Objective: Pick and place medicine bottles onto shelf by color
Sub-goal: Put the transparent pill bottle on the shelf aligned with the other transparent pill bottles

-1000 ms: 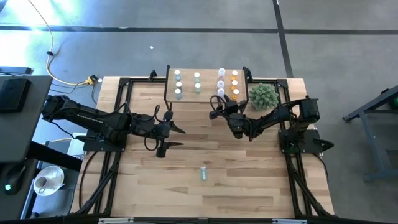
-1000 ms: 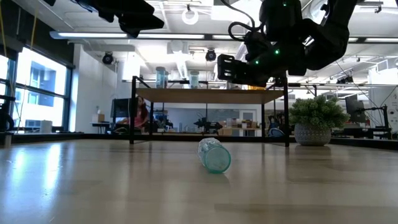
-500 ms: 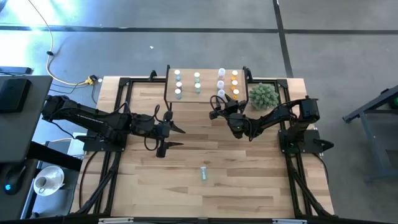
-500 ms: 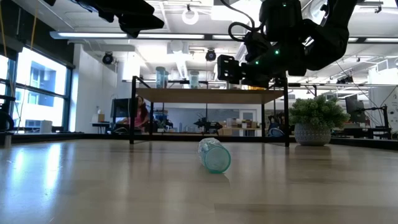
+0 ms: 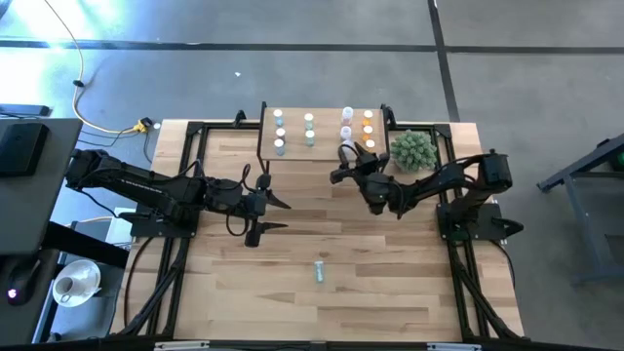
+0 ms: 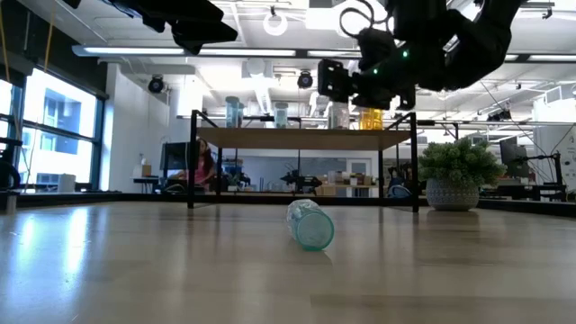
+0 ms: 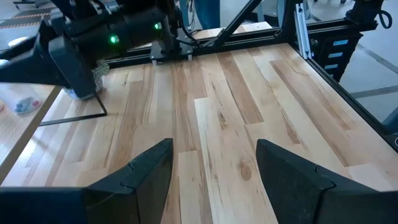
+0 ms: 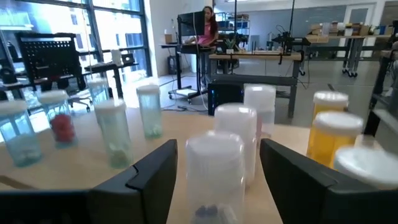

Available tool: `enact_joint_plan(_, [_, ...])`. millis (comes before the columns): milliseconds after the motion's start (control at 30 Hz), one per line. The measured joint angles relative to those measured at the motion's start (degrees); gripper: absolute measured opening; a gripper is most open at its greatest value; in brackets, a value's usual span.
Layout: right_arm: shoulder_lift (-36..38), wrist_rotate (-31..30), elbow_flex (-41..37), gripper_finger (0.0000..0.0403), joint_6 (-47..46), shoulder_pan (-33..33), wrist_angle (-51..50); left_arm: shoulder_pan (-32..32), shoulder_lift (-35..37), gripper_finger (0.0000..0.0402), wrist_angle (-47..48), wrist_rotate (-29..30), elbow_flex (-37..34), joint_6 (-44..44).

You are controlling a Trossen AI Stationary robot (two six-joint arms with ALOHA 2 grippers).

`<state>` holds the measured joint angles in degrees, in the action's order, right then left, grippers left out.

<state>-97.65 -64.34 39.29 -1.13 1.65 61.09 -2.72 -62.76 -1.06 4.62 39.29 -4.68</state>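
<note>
The shelf [image 5: 292,148] stands at the table's far edge with medicine bottles upright in colour columns: blue [image 5: 279,132], green [image 5: 309,130], white [image 5: 346,127], orange [image 5: 368,127]. My right gripper [image 5: 343,161] hovers open at the shelf's near edge. In its wrist view the fingers stand either side of a clear white-capped bottle [image 8: 214,168] without touching it. One green bottle [image 5: 318,271] lies on its side on the table's near middle. My left gripper [image 5: 278,213] waits open above the table's left middle.
A spiky green plant in a pot [image 5: 412,149] stands just right of the shelf, close to my right arm. Black frame rails [image 5: 190,185] run along the table's sides. Bare planks lie between the shelf and the lying green bottle [image 6: 310,225].
My right gripper has opened, letting go of the clear bottle, which stays upright on the shelf. It has then risen a little above the shelf top, which uncovers the clear and orange bottles in the low view.
</note>
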Motion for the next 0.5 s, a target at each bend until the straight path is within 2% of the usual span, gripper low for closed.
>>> enact_joint_plan(300, [6.92, 4.4, 0.0, 0.022, 7.6, -1.4, -0.61, 0.01, 0.0, 0.0218, 0.11, 0.0, 0.0, 0.06])
enact_joint_plan(500, [12.49, 7.61, 0.0, 0.022, 11.48, -4.29, -8.65, 0.0, 0.0, 0.0218, 1.99, -0.02, 0.0, 1.71])
